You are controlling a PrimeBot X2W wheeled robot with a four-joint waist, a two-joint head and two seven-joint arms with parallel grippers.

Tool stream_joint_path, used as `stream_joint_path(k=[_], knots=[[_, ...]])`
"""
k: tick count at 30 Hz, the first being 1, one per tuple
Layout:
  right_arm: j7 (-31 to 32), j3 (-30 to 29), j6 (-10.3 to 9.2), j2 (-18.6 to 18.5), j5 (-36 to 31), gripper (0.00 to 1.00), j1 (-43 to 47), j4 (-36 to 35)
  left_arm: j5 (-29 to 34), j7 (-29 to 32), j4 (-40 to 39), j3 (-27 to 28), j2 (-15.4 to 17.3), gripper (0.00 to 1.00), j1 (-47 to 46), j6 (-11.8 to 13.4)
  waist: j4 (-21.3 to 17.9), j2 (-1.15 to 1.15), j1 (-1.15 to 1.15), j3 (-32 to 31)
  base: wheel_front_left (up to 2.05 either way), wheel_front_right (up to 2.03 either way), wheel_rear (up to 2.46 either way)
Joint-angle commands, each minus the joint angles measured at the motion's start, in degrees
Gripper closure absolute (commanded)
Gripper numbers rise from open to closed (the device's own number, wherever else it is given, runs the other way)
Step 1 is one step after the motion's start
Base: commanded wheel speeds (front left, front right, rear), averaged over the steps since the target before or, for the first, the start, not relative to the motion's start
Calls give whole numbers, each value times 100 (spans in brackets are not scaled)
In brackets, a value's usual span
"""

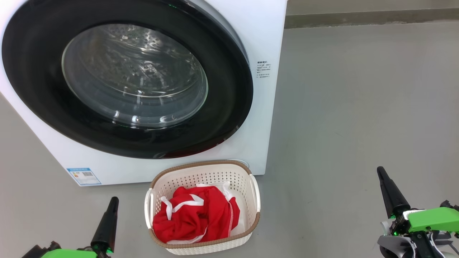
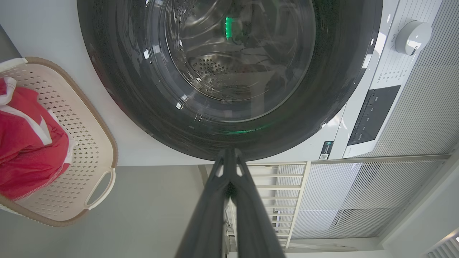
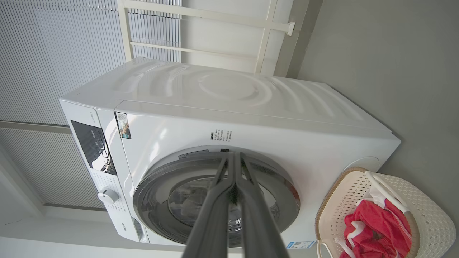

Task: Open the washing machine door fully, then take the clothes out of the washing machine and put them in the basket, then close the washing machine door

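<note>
From my head, the washing machine door (image 1: pixel 39 89) sits shut, the clothes (image 1: pixel 193 218) heaped in the basket (image 1: pixel 200 164) before it; my left gripper (image 1: pixel 114 200) and right gripper (image 1: pixel 380 170) are pinched together, empty. My left wrist adds the dial (image 2: pixel 412 37); my right wrist, the washing machine (image 3: pixel 229 89) top

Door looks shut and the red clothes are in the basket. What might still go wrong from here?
1. The washing machine door looks flush, but no latch shows; it may be only pushed to and could swing open.
2. The basket stands close against the washing machine, just below the door; driving forward might knock it.
3. The clothes are heaped below the rim, but a hard knock might spill them.
</note>
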Motion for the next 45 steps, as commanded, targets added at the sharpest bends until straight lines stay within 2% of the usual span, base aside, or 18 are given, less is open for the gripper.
stream_joint_path(k=[1, 45], knots=[[30, 66, 3, -23, 8, 100, -233, -171, 8, 42, -120, 208, 63, 100, -231, 2, 0, 0, 0, 0, 0, 0, 0], [38, 56, 3, -16, 0, 100, -234, -171, 39, 72, -119, 245, 37, 100, -234, 2, 0, 0, 0, 0, 0, 0, 0]])
